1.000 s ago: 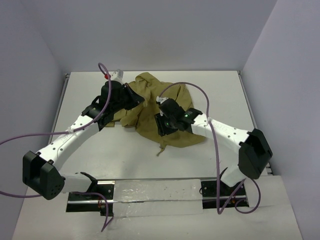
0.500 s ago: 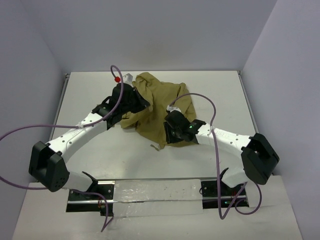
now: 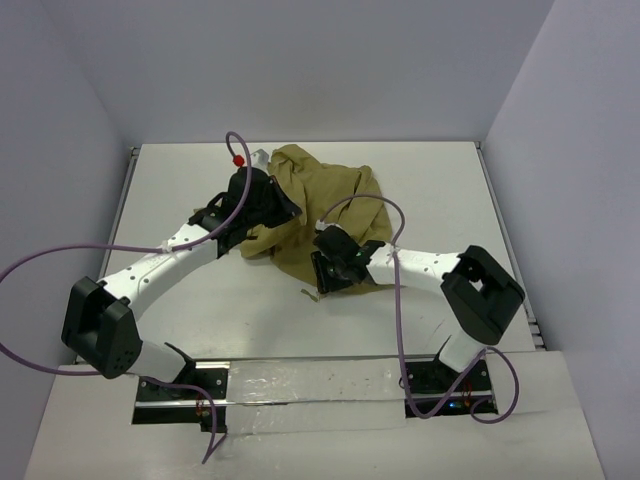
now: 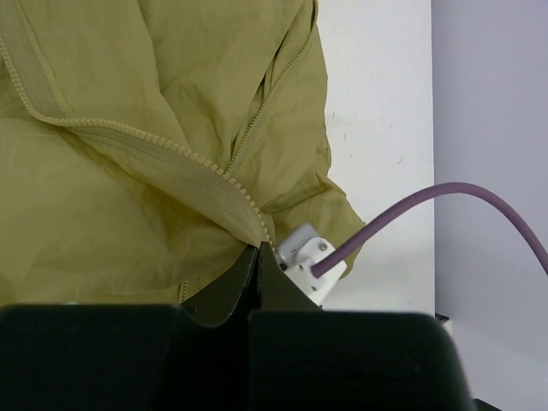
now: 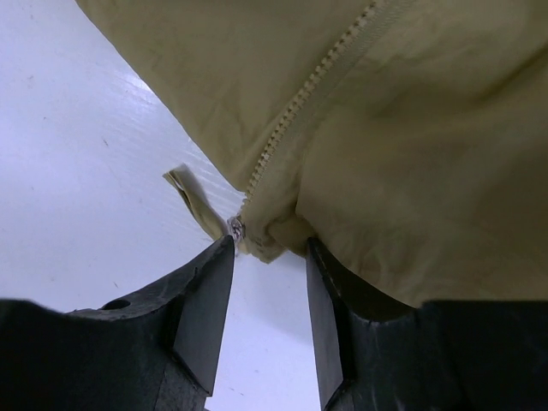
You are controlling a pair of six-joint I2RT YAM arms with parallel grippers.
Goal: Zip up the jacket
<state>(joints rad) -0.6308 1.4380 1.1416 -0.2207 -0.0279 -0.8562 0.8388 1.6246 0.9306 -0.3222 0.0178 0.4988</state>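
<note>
Thin, creased olive-tan jacket (image 3: 325, 195) lying bunched on the smooth white table (image 3: 440, 190), far centre, left gripper (image 4: 259, 255) pinching shut on the cloth where the toothed zipper (image 4: 171, 158) ends, right gripper (image 5: 269, 257) standing parted, straddling the jacket's lower corner.

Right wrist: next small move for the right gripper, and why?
Probably ease forward a little and close the right gripper on the zipper end. Its jaws stand open, with the jacket's hem corner and a metal piece just between the tips, nothing clamped. The left gripper is shut on the jacket by the teeth.
</note>
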